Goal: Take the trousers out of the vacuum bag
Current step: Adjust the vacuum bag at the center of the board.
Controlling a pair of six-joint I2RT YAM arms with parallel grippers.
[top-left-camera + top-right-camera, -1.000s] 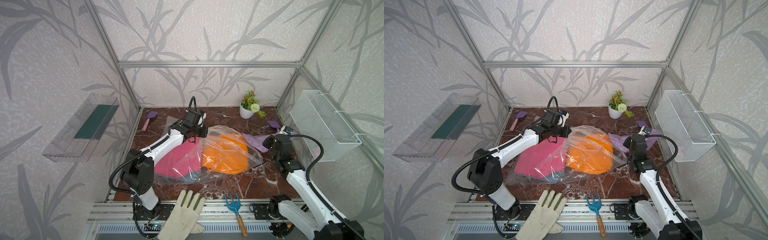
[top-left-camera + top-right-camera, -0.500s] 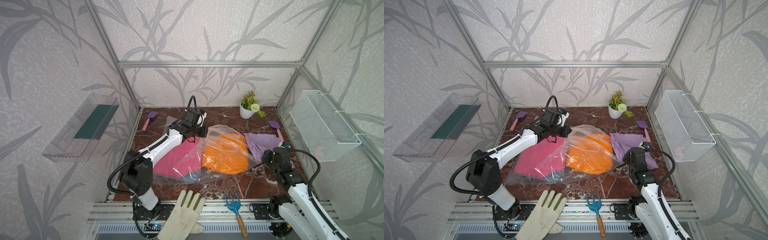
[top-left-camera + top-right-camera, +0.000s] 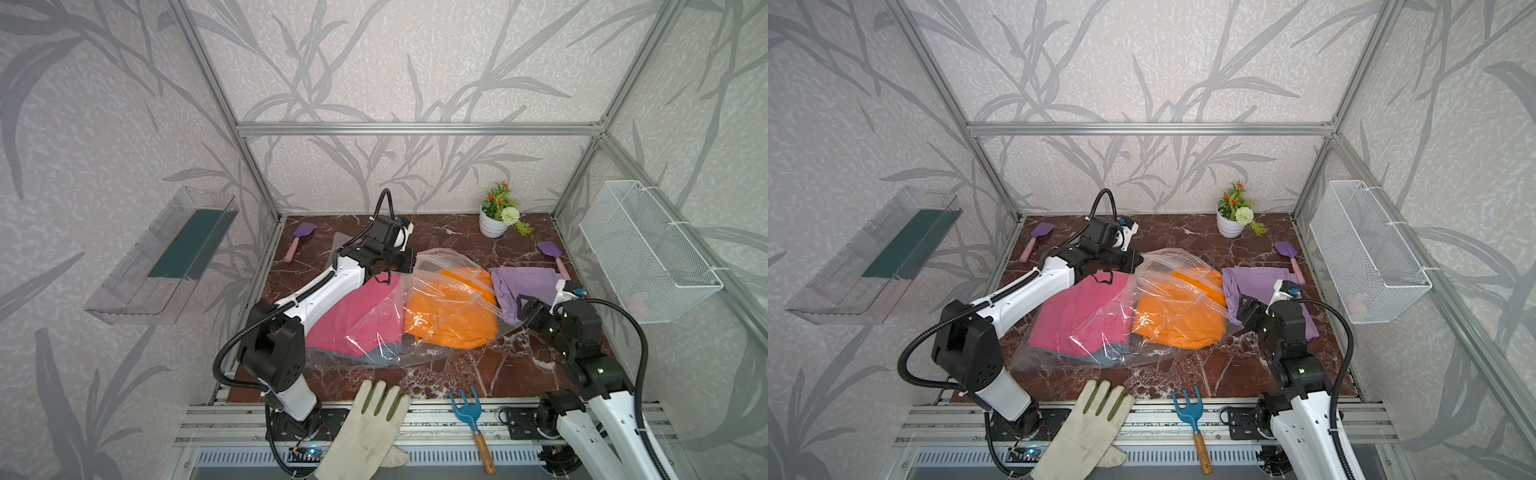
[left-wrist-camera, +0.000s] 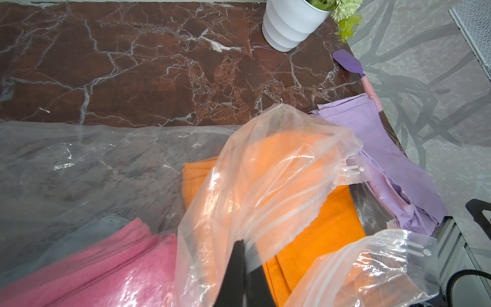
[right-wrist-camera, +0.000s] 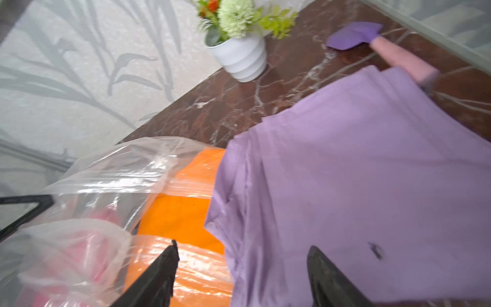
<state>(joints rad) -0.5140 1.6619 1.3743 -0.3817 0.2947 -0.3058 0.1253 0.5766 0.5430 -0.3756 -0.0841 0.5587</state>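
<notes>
Emptying the vacuum bag (image 3: 440, 259) one pair at a time, by the look of the layout. Done with the lilac trousers (image 3: 525, 278), already out on the marble table (image 3: 457, 374), just beside the bag's mouth at its 3 o'clock.

Hovering the right gripper (image 5: 242, 247) well above that lilac cloth, jaws spread wide with nothing between them. Pinching the bag's upper film near 12 o'clock with the left gripper (image 4: 240, 243), jaws closed tight on the plastic and propping the mouth up like a tent.

Counting three pairs left inside:
- orange trousers (image 3: 453, 320) at the 3 o'clock end, nearest the mouth
- pink trousers (image 3: 353, 320) toward 9 o'clock
- denim trousers (image 3: 374, 355), showing only as a blue edge under the pink at 6 o'clock

Calling next, most likely, for a short reach toward 9 o'clock under the raised film. Then closing on the orange pair's near edge alone and drawing it out toward 3 o'clock against the left pinch. Risking a bite of slippery plastic along with the cloth.

Finding no brand, label or readable writing anywhere in view. Noting only the clear, unprinted zip-seal strip (image 4: 340, 180) in the left wrist view.
</notes>
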